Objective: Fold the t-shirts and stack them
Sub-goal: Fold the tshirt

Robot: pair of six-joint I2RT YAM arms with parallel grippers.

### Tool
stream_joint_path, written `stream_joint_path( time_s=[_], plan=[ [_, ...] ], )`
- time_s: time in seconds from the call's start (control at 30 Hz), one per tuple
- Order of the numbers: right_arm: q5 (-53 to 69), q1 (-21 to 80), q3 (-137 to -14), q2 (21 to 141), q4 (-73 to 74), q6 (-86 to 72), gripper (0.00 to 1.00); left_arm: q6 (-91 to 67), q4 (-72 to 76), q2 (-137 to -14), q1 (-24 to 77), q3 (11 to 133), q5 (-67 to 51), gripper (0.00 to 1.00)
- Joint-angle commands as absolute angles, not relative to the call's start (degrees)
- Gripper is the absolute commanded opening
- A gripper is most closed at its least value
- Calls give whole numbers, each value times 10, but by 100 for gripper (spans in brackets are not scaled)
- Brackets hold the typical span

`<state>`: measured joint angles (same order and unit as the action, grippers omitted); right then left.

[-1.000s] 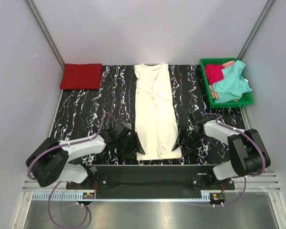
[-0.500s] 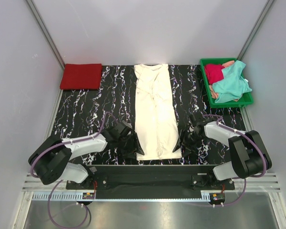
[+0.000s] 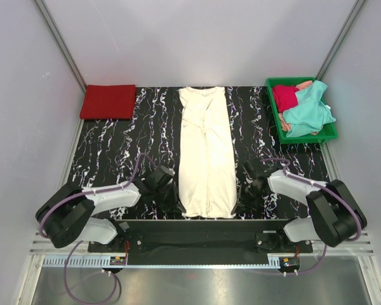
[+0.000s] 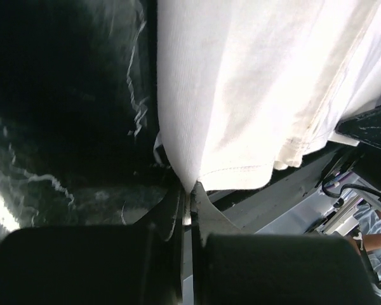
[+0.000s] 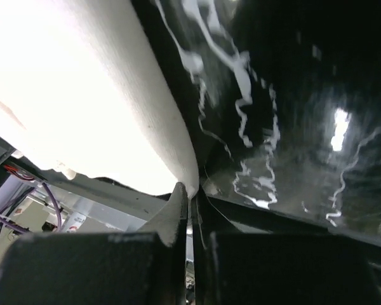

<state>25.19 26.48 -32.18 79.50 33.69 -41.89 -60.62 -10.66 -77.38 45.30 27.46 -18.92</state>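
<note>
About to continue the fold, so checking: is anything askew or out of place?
Nothing serious. The cream-white shirt lies as a straight strip, its near corners pinched by the left gripper and right gripper. The teal shirt looks untidy, heaped loose and draping over the green tray's right rim.

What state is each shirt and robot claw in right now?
cream-white shirt: folded into long strip.
red shirt: folded square.
teal shirt: crumpled in green tray.
crimson shirt: crumpled in green tray.
left gripper: shut on cream-white shirt.
right gripper: shut on cream-white shirt.
</note>
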Motion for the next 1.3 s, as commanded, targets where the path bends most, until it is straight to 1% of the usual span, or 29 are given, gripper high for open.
stream_joint_path(
  time_s=[0.0, 0.1, 0.3, 0.47, 0.57, 0.63, 0.77, 0.87, 0.9, 0.93, 0.97, 1.0, 1.03, 1.1, 1.13, 1.17, 1.27],
  plan=[
    [253, 286, -294, 738, 344, -483, 0, -609, -222, -762, 475, 217, -121, 0],
    [250, 286, -278, 738, 345, -483, 0, -613, -229, -740, 483, 206, -120, 0],
    [251, 287, -288, 733, 353, -477, 0, -606, -259, -736, 491, 236, -112, 0],
    [220, 286, -334, 686, 390, -454, 0, -589, -331, -692, 494, 312, -66, 0],
    [187, 280, -381, 694, 396, -423, 0, -565, -368, -694, 482, 383, -42, 0],
    [182, 269, -427, 727, 400, -395, 0, -538, -381, -722, 467, 415, -42, 0],
    [194, 231, -499, 784, 401, -360, 0, -485, -375, -784, 397, 497, -68, 0],
    [205, 200, -575, 849, 402, -328, 0, -443, -376, -851, 342, 582, -81, 0],
    [205, 188, -596, 886, 401, -319, 0, -422, -381, -868, 329, 637, -81, 0],
    [204, 182, -638, 902, 401, -305, 0, -411, -382, -885, 317, 661, -82, 0],
    [205, 175, -659, 922, 398, -298, 0, -403, -384, -926, 295, 689, -88, 0],
    [207, 167, -682, 963, 400, -292, 0, -386, -391, -946, 285, 714, -92, 0],
    [209, 157, -732, 984, 407, -278, 0, -377, -397, -970, 268, 770, -96, 0],
    [214, 150, -783, 1045, 416, -265, 0, -359, -409, -1029, 256, 816, -101, 0],
    [218, 147, -829, 1062, 422, -258, 0, -354, -410, -1044, 244, 855, -105, 0],
    [222, 144, -849, 1079, 423, -256, 0, -352, -411, -1075, 239, 871, -112, 0],
    [237, 136, -918, 1146, 436, -253, 0, -346, -402, -1113, 224, 913, -132, 0]
  ],
)
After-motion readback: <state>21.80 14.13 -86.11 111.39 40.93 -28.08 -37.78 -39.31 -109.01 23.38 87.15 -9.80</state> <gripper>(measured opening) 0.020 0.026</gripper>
